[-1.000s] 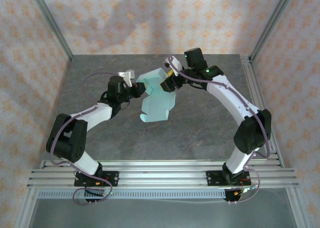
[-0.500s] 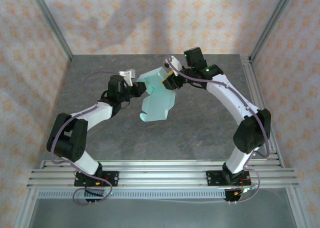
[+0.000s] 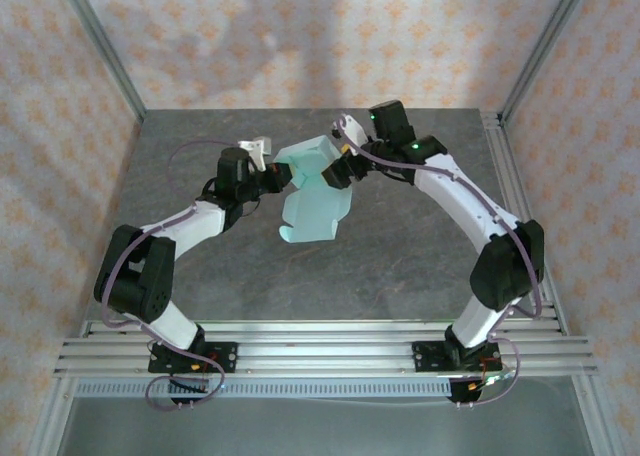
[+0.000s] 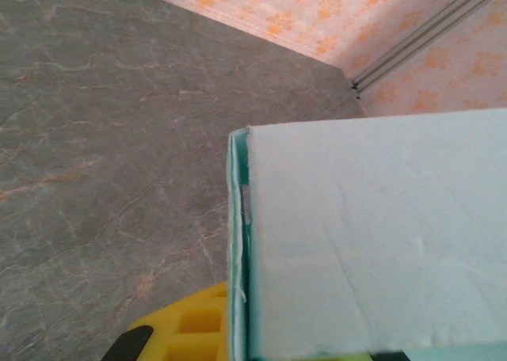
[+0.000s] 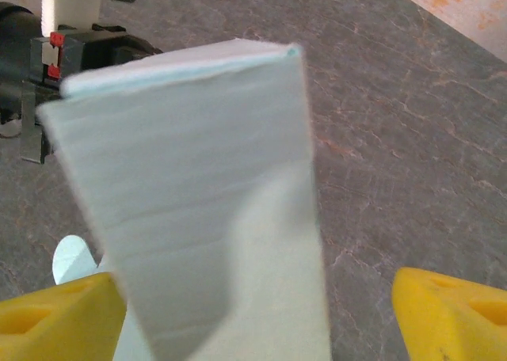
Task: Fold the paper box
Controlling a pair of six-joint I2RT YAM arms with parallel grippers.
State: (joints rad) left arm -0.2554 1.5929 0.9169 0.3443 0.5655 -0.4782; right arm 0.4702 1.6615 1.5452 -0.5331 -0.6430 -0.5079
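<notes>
Paper box [image 3: 315,211] held aloft, pinched by left gripper [image 3: 281,179] (right gripper [image 3: 335,172] spread wide).

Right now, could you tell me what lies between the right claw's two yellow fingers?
In the right wrist view, the pale mint-green card paper box stands between the yellow fingers of the open right claw; grey table shows beside one.

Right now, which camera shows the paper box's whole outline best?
Top external: the paper box shows whole, flaps hanging. Left wrist shows one close panel and edge; right wrist, a tilted panel cropped below.
</notes>
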